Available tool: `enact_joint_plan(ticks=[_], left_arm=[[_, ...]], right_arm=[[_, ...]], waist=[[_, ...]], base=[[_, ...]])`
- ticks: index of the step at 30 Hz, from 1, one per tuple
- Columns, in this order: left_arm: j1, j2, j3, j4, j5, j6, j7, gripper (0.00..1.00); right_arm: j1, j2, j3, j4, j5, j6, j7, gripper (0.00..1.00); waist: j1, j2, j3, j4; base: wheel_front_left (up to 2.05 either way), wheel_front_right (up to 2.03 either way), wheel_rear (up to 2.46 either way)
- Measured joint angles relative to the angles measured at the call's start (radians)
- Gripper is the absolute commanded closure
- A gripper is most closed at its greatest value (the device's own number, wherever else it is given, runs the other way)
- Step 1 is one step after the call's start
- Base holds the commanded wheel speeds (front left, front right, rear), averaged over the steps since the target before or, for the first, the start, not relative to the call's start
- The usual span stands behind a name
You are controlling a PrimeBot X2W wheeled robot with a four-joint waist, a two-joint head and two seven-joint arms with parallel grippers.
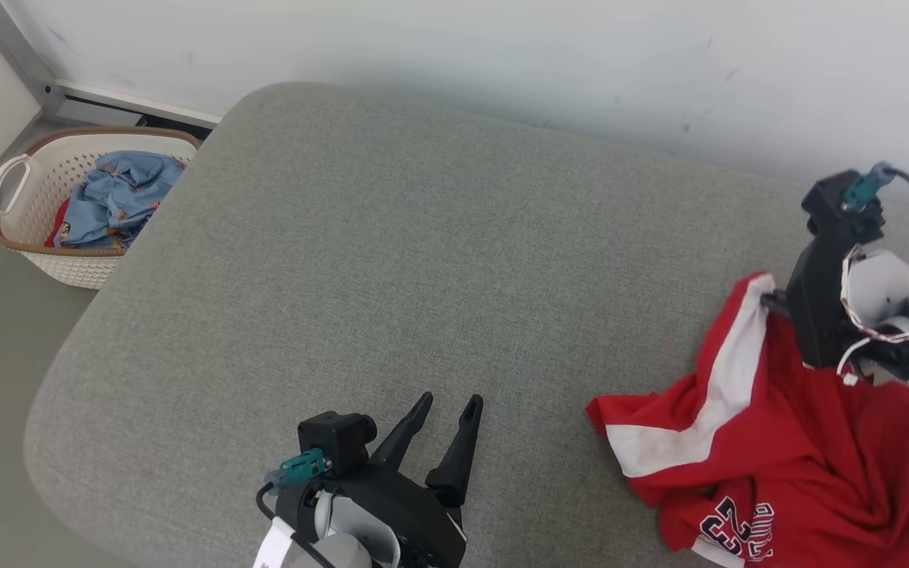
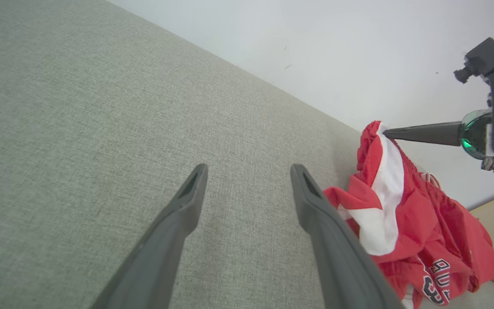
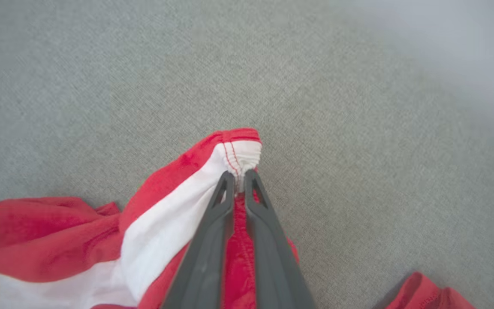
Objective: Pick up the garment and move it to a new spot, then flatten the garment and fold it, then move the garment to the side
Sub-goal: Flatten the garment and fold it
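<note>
Garment position: the garment (image 1: 778, 450) lies crumpled on the cushion (image 1: 423, 237) at 4 o'clock in the head view, close to the cushion's right edge.
Right gripper: the right gripper (image 3: 238, 176) has its fingers closed narrowly on the red-and-white hem at the garment's 12 o'clock end. That end is raised; the rest lies on the cushion.
Left gripper: the left gripper (image 1: 448, 402) is at 6 o'clock in the head view, fingers spread wide and holding nothing, apart from the garment.
Done: the grasp for pick-up appears made.
Remaining: by judgement, the lift, the move to a new spot, flattening, folding and the move to the side.
Free space: bare cushion from 9 to 12 o'clock.
Writing: the lettering (image 1: 731, 532) is dark with a white outline, at the garment's 6 o'clock edge. It looks like "23" beside creased letters; it cannot be read in full.
Brands: none legible.
Other: the basket (image 1: 9, 177) at 10 o'clock holds blue cloth (image 1: 119, 197).
</note>
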Motion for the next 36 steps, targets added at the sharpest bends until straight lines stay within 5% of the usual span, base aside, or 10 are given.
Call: enact_joint_plan(ticks=[12, 20, 36], left_arm=[[-0.001, -0.002, -0.007, 0.013, -0.005, -0.001, -0.007, 0.00], [-0.001, -0.002, -0.010, 0.033, -0.008, -0.002, -0.007, 0.00], [-0.010, -0.001, 0.023, 0.070, -0.060, -0.029, -0.006, 0.00]], right_arm=[[-0.030, -0.011, 0.003, -0.053, 0.040, 0.000, -0.118, 1.00], [-0.196, 0.117, -0.029, -0.145, 0.077, 0.000, -0.251, 1.00], [0.012, -0.053, 0.026, -0.177, 0.069, 0.000, -0.347, 1.00]], waist=[[0.0000, -0.0001, -0.012, -0.009], [-0.0001, -0.0002, -0.038, -0.030], [0.0000, -0.0001, -0.018, -0.185]], base=[[0.00, 0.00, 0.00], [0.00, 0.00, 0.00], [0.00, 0.00, 0.00]])
